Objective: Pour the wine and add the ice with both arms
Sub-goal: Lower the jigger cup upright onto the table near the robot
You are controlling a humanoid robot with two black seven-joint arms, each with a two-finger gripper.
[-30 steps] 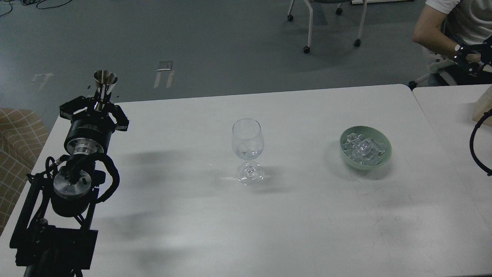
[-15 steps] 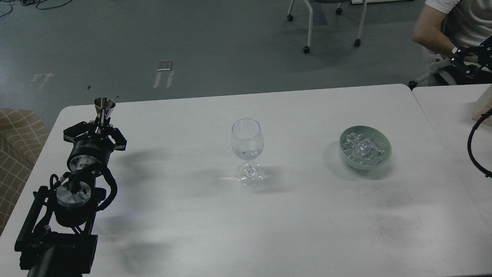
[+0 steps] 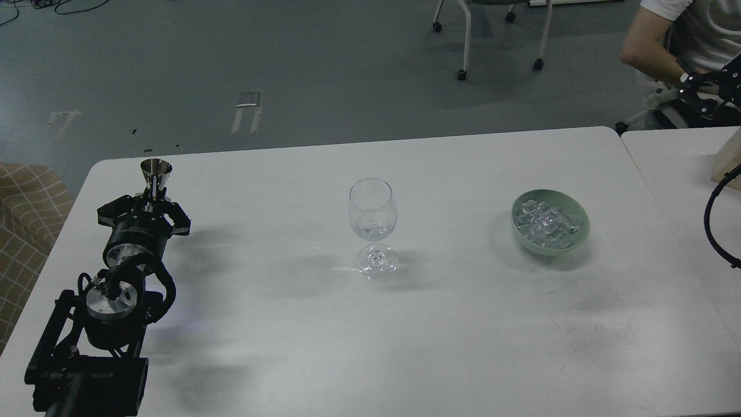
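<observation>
My left gripper [image 3: 151, 196] is at the table's far left, shut around the waist of a small steel jigger [image 3: 156, 170] that stands upright, its lower end hidden by the gripper. A clear wine glass [image 3: 373, 213] stands at the table's middle with a little clear wine [image 3: 373, 231] low in its bowl. A green bowl [image 3: 577, 234] to the right holds a heap of ice cubes [image 3: 545, 220]. Of my right arm a black cable loop [image 3: 713, 220] shows at the right edge; its gripper is partly in view at the top right corner.
The white table [image 3: 463, 324] meets a second white table [image 3: 677, 156] on the right, where a beige object [image 3: 728, 163] sits. A seated person [image 3: 683, 35] and a wheeled chair [image 3: 492, 35] are beyond the far edge. A checked seat [image 3: 23, 220] is at the left.
My left gripper has come down and back toward me with the jigger, from above the far table edge to low over the table's left part. Glass and bowl have not moved.
</observation>
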